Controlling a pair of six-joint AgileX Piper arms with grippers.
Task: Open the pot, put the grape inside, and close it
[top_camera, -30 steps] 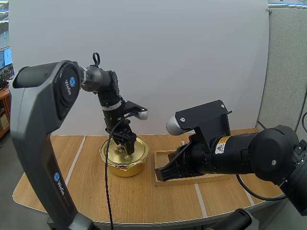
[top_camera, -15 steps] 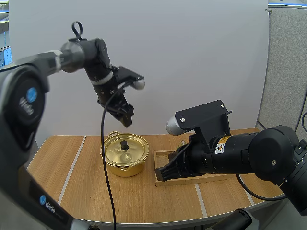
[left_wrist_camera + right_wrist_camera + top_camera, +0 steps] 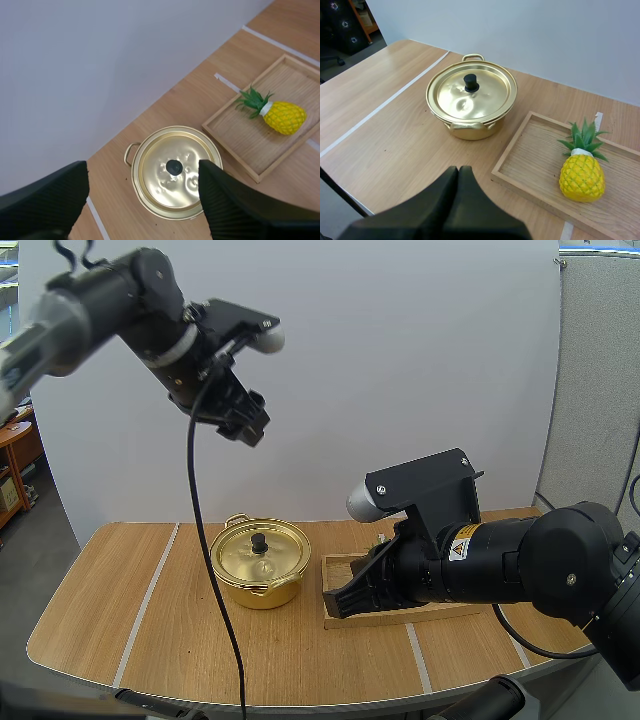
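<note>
A golden pot (image 3: 258,570) stands on the table with its lid (image 3: 262,548) on; the lid has a black knob (image 3: 259,541). My left gripper (image 3: 248,428) hangs high above and a little left of the pot. Seen from the left wrist, its fingers (image 3: 215,195) stand wide apart and open over the pot (image 3: 172,172), holding nothing. My right gripper (image 3: 336,604) is well above the table, at the near left corner of the wooden tray (image 3: 340,565). From the right wrist it is one shut dark wedge (image 3: 457,172) pointing at the pot (image 3: 471,97).
A toy pineapple (image 3: 582,175) lies in the wooden tray (image 3: 530,157) to the right of the pot, also seen from the left wrist as the pineapple (image 3: 282,116) in the tray (image 3: 235,132). My right arm covers most of the tray in the high view.
My left gripper has risen from the lid's knob, up and to the left, with nothing in it. The lid stays on the pot. The right arm has not moved.
</note>
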